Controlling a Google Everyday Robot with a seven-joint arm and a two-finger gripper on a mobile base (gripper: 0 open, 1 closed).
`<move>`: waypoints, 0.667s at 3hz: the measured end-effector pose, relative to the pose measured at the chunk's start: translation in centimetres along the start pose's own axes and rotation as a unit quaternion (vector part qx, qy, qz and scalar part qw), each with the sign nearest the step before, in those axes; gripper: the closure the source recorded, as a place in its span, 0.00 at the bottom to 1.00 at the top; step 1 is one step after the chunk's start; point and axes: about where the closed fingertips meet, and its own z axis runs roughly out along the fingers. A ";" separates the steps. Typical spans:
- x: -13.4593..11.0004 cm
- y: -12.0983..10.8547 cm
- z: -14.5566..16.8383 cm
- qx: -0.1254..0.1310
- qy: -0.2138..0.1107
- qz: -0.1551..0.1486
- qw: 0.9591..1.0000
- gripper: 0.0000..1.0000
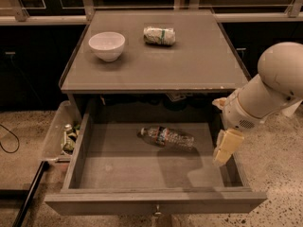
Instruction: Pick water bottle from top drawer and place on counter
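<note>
The water bottle (166, 137) lies on its side on the floor of the open top drawer (118, 171), cap to the left. The counter (199, 65) is above the drawer. My gripper (225, 148) hangs from the white arm over the drawer's right wall, pointing down, right of the bottle and apart from it. It holds nothing that I can see.
A white bowl (107, 45) and a white-and-green packet (159, 35) sit on the counter. A clear plastic bin (64, 132) with cans stands left of the drawer. A black cable (9, 141) and a dark bar (28, 197) lie on the floor at left.
</note>
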 end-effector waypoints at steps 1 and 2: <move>0.0 0.0 0.0 0.000 0.000 0.000 1.000 0.00; -0.5 -0.6 2.2 0.013 -0.024 0.007 1.000 0.00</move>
